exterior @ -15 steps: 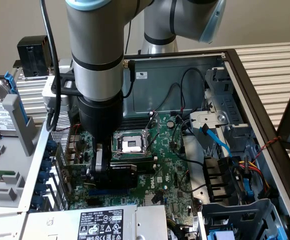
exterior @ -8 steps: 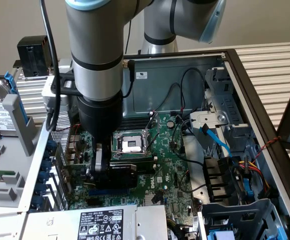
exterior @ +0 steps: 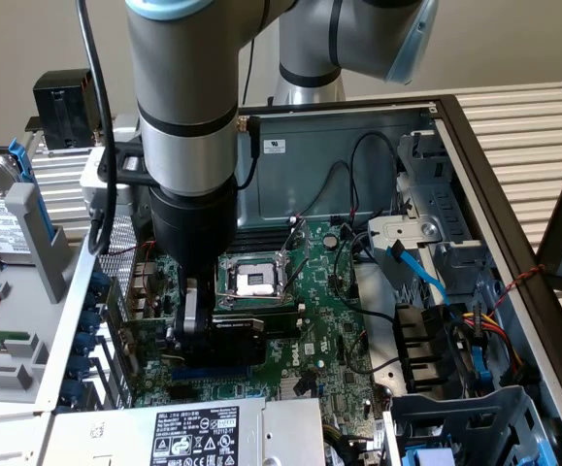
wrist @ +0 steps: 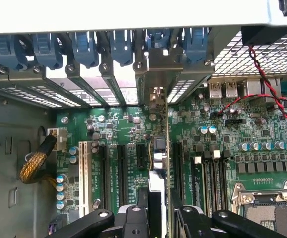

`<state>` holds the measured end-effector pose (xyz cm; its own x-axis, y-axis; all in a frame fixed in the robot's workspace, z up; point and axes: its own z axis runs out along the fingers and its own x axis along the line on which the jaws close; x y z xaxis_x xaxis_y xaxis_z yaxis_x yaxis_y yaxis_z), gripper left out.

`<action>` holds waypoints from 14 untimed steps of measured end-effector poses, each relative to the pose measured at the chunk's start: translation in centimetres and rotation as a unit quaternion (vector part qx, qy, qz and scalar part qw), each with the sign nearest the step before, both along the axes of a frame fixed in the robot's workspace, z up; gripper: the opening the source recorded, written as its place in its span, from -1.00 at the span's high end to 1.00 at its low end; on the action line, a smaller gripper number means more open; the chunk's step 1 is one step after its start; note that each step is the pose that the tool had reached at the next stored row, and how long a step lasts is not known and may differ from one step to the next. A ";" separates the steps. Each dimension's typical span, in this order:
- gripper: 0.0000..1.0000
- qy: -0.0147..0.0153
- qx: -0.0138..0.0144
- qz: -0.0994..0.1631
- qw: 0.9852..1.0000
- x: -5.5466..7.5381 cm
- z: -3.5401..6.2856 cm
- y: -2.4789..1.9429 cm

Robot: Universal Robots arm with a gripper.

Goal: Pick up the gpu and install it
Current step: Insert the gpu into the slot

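We found the jaws closed on the gpu (wrist: pixel 157 148). The gripper (wrist: pixel 158 217) pinched its upper edge from both sides, so the card stood upright on its long edge, as it must to enter a slot. In the exterior view the gripper (exterior: pixel 195 325) hung straight down into the open case (exterior: pixel 475 175). It held the gpu (exterior: pixel 237 328) low over the motherboard (exterior: pixel 334 320), just nearer to us than the processor socket (exterior: pixel 253 280). From the wrist camera we saw the card edge-on, running past the long black slots (wrist: pixel 121 168) toward the back wall. Its metal bracket (wrist: pixel 155 74) stood at an opening beneath the blue clips (wrist: pixel 86 47), which we judged kept it lined up. Whether it was fully seated we could not tell.
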<state>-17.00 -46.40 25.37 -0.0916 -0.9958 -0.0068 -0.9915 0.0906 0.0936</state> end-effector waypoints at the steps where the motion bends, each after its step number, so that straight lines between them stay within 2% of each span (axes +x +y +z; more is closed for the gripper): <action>1: 0.45 0.000 0.000 0.000 1.000 0.0 0.00 0.00; 14: 0.45 0.000 0.000 0.007 1.000 0.0 0.00 0.15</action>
